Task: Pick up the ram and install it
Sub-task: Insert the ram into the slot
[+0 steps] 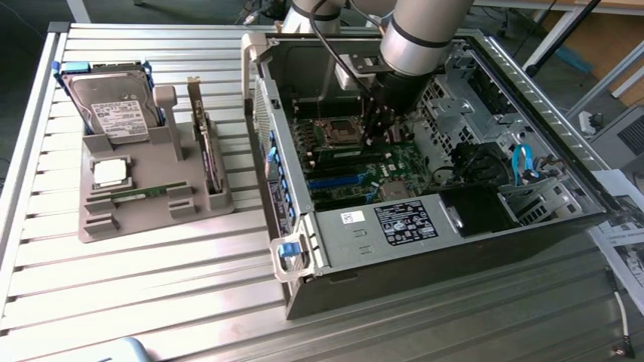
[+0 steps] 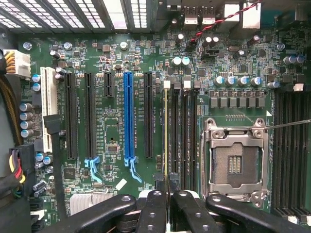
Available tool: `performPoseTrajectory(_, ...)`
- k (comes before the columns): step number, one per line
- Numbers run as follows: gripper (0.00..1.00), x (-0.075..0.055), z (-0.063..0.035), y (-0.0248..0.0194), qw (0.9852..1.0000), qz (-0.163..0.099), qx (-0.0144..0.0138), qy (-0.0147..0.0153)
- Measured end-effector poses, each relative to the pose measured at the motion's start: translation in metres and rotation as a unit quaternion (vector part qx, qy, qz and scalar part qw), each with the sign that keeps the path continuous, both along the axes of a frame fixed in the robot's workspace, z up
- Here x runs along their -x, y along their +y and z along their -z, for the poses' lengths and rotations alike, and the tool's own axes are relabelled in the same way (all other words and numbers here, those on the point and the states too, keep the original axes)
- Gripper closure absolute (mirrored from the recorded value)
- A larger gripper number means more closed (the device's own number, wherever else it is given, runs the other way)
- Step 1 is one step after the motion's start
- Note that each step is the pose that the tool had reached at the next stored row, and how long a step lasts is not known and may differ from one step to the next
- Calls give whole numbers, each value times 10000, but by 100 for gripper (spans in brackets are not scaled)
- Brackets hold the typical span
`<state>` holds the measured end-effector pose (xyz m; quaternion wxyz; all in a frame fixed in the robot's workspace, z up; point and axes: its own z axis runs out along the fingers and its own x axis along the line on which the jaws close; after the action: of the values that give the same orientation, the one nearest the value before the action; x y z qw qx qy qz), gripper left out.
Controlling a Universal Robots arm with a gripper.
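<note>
Two white labels (image 1: 403, 224) on the case (image 1: 453, 264) are unreadable; the tool (image 2: 166, 187) pinches the ram (image 2: 166, 126) edge-on over the motherboard (image 2: 116, 58).

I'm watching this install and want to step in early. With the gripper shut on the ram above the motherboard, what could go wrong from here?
1. The gripper pinches the ram, which is seen edge-on along one slot. If it is slightly off line, it could jam against the white latch or the neighbouring slots.
2. The empty CPU socket lies open just beside those slots. A slip or a dropped ram might damage its exposed contacts.
</note>
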<state>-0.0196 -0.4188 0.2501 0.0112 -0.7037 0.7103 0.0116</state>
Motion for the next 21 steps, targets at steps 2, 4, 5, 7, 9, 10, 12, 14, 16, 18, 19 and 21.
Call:
performPoseTrajectory(2, 88, 3, 12, 3, 10000, 0, 0, -1)
performPoseTrajectory(4, 88, 5, 28, 5, 10000, 0, 0, -2)
performPoseTrajectory(5, 88, 6, 35, 7, 10000, 0, 0, -2)
performPoseTrajectory(7, 88, 6, 41, 7, 10000, -1, 1, -2)
performPoseTrajectory(9, 88, 6, 41, 7, 10000, 0, 2, -2)
performPoseTrajectory(10, 88, 6, 42, 7, 10000, 0, 1, -2)
performPoseTrajectory(12, 88, 6, 45, 14, 10000, 1, -1, -2)
performPoseTrajectory(14, 88, 6, 46, 22, 10000, 0, 0, -2)
performPoseTrajectory(16, 88, 6, 45, 21, 10000, 0, 0, -2)
performPoseTrajectory(18, 88, 6, 45, 22, 10000, 0, 0, -2)
performPoseTrajectory(19, 88, 6, 46, 22, 10000, 0, 5, -2)
performPoseTrajectory(21, 88, 6, 46, 23, 10000, 0, 34, -2)
